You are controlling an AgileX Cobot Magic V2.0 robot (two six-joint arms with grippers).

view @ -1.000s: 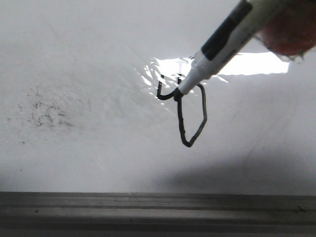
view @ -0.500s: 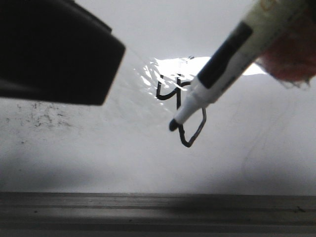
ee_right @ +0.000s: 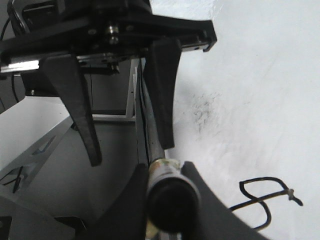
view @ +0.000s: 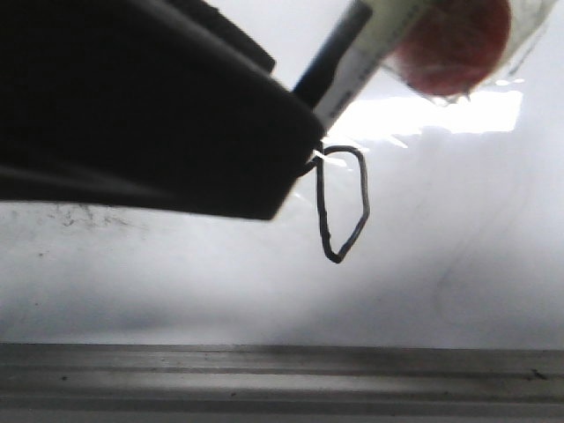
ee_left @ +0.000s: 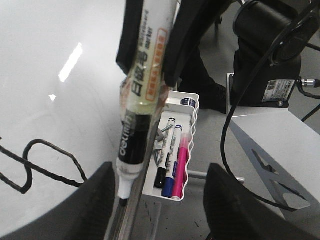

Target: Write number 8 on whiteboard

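The number 8 is a thick black line on the whiteboard. Only its narrow pointed loop shows in the front view, because one blurred black finger of my left gripper hangs close to the camera over the hook. My right gripper is shut on a black-and-white marker, which is tilted with its tip off the board, near the grey edge rail. The front view hides that tip. My left gripper is open and empty, just below the marker tip. The right wrist view shows the number 8 beside the held marker.
A white wire tray with spare markers and screws hangs off the board's edge. Grey smudge specks lie on the board. A bright glare patch sits above the loop. Black cables and a white frame stand beyond the rail.
The marker has lifted off the line and moved up and away from the board. My left gripper has swung in from the left and now covers the hook of the 8.
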